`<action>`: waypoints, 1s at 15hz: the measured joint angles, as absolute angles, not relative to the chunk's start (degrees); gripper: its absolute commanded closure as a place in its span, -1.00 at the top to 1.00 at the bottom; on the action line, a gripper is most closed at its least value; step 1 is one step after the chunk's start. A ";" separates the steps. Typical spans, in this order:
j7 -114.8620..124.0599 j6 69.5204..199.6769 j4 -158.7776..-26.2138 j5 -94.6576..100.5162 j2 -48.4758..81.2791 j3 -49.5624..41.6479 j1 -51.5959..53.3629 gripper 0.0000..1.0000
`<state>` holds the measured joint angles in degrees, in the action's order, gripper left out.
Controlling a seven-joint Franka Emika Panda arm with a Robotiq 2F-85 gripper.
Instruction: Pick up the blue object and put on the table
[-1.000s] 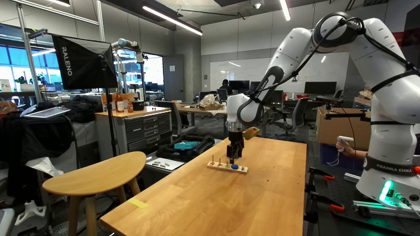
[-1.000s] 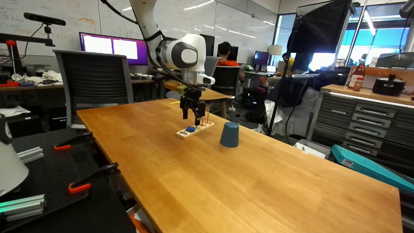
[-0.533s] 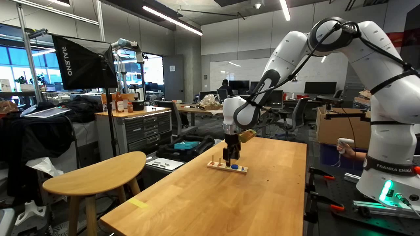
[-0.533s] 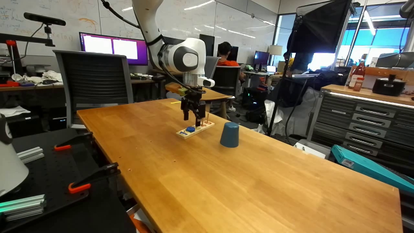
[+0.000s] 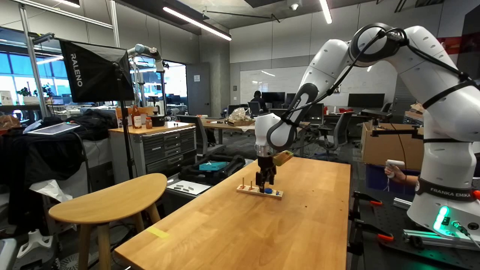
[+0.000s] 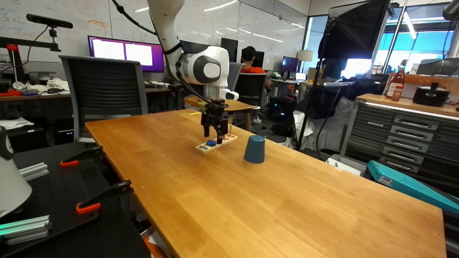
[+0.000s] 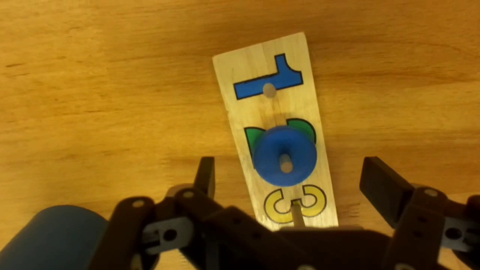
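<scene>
A blue ring sits on a peg of a pale wooden number strip and also shows in both exterior views. The strip lies on the honey-coloured table. A blue-grey cup stands upside down on the table beside the strip; part of it shows at lower left in the wrist view. My gripper is open and empty low over the strip. In the wrist view the ring lies between the fingers, slightly beyond the tips, with a gap on each side.
A bare peg stands at the yellow 3, just beneath my gripper. Taller pegs rise at the strip's other end. A smaller oval table and a grey drawer cabinet stand beyond the long table's edge. Clamps grip the table's robot side.
My gripper has come down towards the strip and shifted slightly left in an exterior view. It stays open. The ring, strip and cup have not moved.
</scene>
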<state>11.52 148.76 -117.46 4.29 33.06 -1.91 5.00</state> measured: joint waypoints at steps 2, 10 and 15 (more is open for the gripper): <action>11.53 148.76 -117.46 4.29 33.40 -1.97 5.11 0.16; 11.77 148.76 -116.66 4.29 33.70 -2.42 5.38 -0.84; 12.22 148.76 -116.26 4.29 33.67 -3.61 5.40 -0.27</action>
